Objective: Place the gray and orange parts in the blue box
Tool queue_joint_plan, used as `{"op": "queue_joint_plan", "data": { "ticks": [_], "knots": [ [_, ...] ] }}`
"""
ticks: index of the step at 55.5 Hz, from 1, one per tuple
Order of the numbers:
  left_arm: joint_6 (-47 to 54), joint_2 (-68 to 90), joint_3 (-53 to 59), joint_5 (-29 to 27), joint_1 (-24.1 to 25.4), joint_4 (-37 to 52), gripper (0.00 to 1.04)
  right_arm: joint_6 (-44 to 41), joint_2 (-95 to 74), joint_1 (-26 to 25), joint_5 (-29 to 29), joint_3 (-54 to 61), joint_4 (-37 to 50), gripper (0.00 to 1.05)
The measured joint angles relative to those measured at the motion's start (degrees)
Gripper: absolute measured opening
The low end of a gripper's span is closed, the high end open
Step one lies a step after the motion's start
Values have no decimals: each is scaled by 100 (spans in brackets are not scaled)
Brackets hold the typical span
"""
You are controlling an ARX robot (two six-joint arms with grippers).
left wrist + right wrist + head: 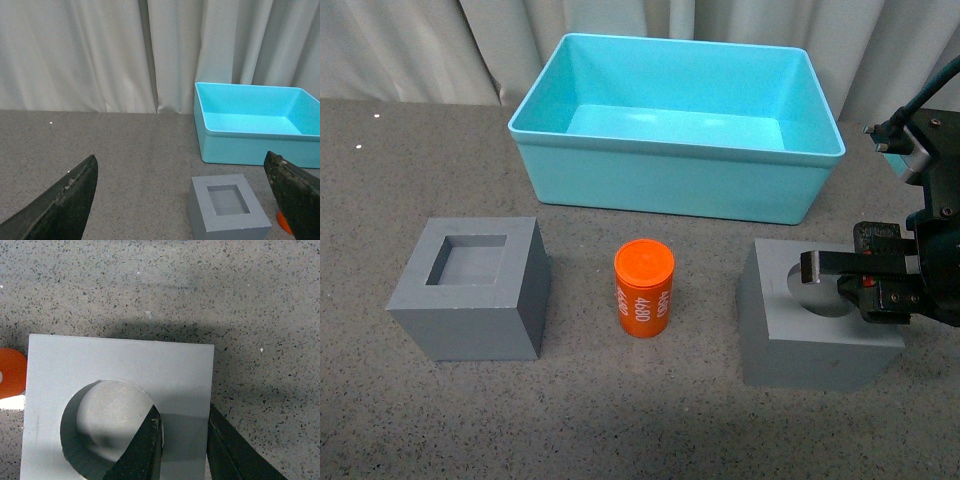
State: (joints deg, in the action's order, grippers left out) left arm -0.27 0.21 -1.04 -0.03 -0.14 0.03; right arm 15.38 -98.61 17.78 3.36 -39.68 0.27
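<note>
- The right gripper is down over the matte gray cube with the round recess. One finger is dipped inside the round pocket and the other is just outside the cube's right-hand wall, so that wall sits between the jaws.
- The jaws are only narrowly apart. From the wrist view I honestly can't tell if they're pinching the wall or just bracketing it. The cube sits flat on the gray speckled tabletop.
- So I'd say the step in hand is grabbing this first cube. Nothing is in the light turquoise-blue plastic tub, which sits beyond the right gripper and off to its left.
- The next move probably calls for a firm squeeze on that wall and a straight lift high enough to clear the rolled rim. Then it's forward and left over the tub before letting go. A one-wall pinch might let the cube tilt, so slow is good.
- The small orange cylinder printed "4680" stands well to the left of the right gripper.
- The left gripper hangs wide open with nothing in it. The matte gray cube with the square recess is just ahead of and below it.
</note>
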Motion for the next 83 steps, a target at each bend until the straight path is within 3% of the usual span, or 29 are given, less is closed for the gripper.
{"op": "queue_joint_plan", "data": {
  "ticks": [27, 34, 48, 83],
  "knots": [
    [0, 0, 0, 0, 0, 0, 98, -160, 1392, -245, -208, 26, -525, 18],
    [0, 0, 0, 0, 0, 0, 98, -372, 1685, -269, -310, -424, -114, 18],
    [0, 0, 0, 0, 0, 0, 98, -599, 675, -293, -334, -1615, 791, 18],
    [0, 0, 0, 0, 0, 0, 98, -514, -1869, -313, -251, -3703, -286, 17]
  ]
}}
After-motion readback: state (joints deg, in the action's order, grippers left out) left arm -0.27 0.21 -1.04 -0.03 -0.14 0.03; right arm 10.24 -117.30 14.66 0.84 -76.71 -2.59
